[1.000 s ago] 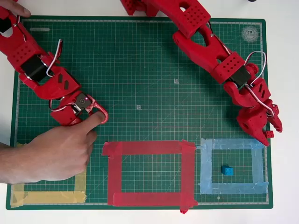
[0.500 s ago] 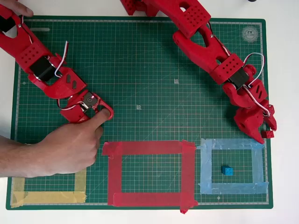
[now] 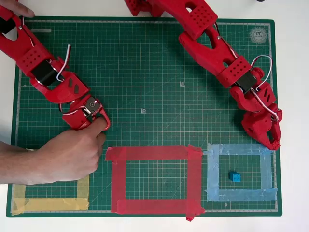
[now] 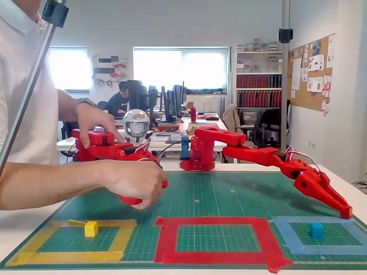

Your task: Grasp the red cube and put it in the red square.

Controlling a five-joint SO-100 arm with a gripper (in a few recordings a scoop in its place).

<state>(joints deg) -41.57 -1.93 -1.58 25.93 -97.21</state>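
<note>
The red cube is hard to tell apart from the red gripper. Half a second ago, a small red block showed just beside the claw tip, near the right edge of the green mat. Now the claw has moved over that place, and I cannot separate the block from the fingers. The claw is most likely clamped on something.

In the fixed view the gripper points down with its tip at the mat, just above the top strip of the light-blue tape frame. The blue cube lies inside this frame, in the same place as before. The red square is to the left of it, with only mat inside.
</note>
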